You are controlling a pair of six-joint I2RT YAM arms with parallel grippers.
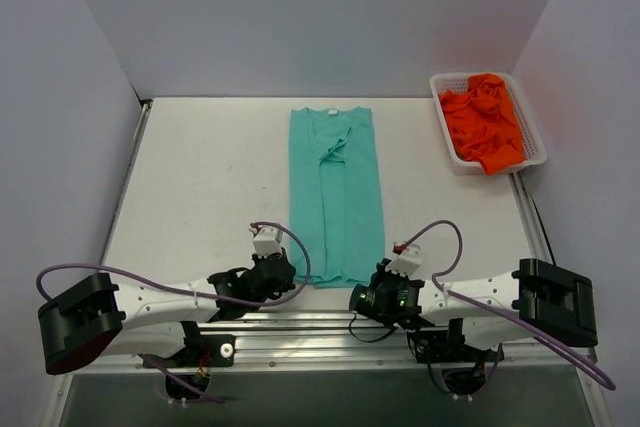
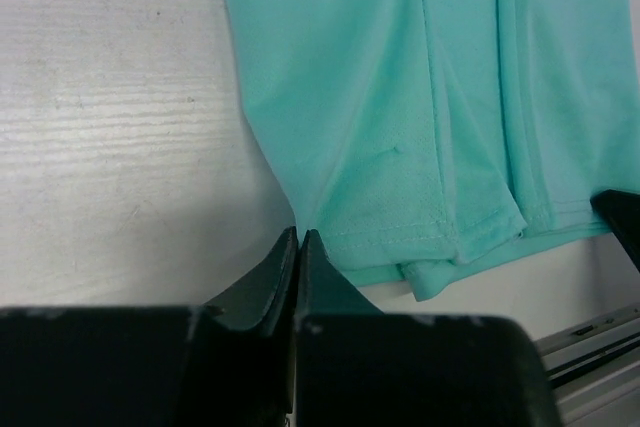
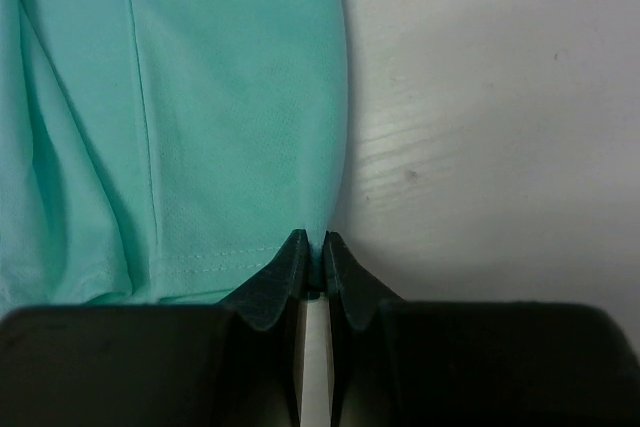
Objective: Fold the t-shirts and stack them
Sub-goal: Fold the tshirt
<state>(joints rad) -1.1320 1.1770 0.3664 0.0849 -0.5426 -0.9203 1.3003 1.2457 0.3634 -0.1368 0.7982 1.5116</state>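
Note:
The teal-green t-shirt [image 1: 336, 192] lies flat on the table, folded into a long narrow strip, collar at the far end and hem at the near edge. My left gripper [image 1: 283, 269] is shut on the hem's near-left corner; the left wrist view shows the gripper [image 2: 300, 235] pinching the cloth [image 2: 400, 127]. My right gripper [image 1: 381, 277] is shut on the near-right corner; in the right wrist view the gripper [image 3: 312, 242] has the teal edge [image 3: 200, 117] between its tips. The orange t-shirts [image 1: 485, 119] lie crumpled in a basket.
A white mesh basket [image 1: 532, 115] stands at the far right of the table. Bare white tabletop [image 1: 200, 177] lies left of the shirt. A metal rail [image 1: 310, 327] runs along the near edge by the arm bases.

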